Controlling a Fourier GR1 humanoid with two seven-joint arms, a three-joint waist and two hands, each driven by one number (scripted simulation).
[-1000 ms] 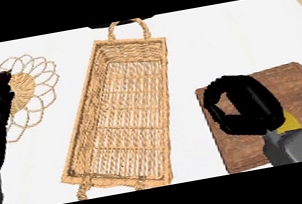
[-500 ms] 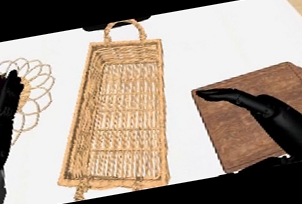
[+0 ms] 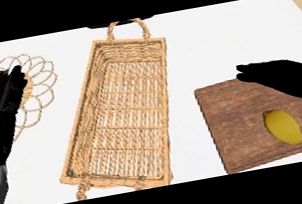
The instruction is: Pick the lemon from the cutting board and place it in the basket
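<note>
The lemon (image 3: pixel 283 126) lies on the cutting board (image 3: pixel 242 123), near its front edge, with the right hand (image 3: pixel 284 75) hovering over the board's far side, fingers extended and holding nothing. To grasp well, lower the hand directly over the lemon and curl the fingers round its short axis before lifting toward the basket (image 3: pixel 91 129) on the bench (image 3: pixel 239 32). The left hand (image 3: pixel 5 96) rests at the left, fingers straight, over a wire trivet (image 3: pixel 43 87).

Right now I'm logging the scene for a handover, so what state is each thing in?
lemon: lying on the cutting board, not held
cutting board: flat on the counter, right of the basket
basket: upright, nothing inside
woven mat: flat on the counter, left of the basket
right hand: fingers straight, over the board's far end, apart from the lemon
left hand: open, over the mat
</note>
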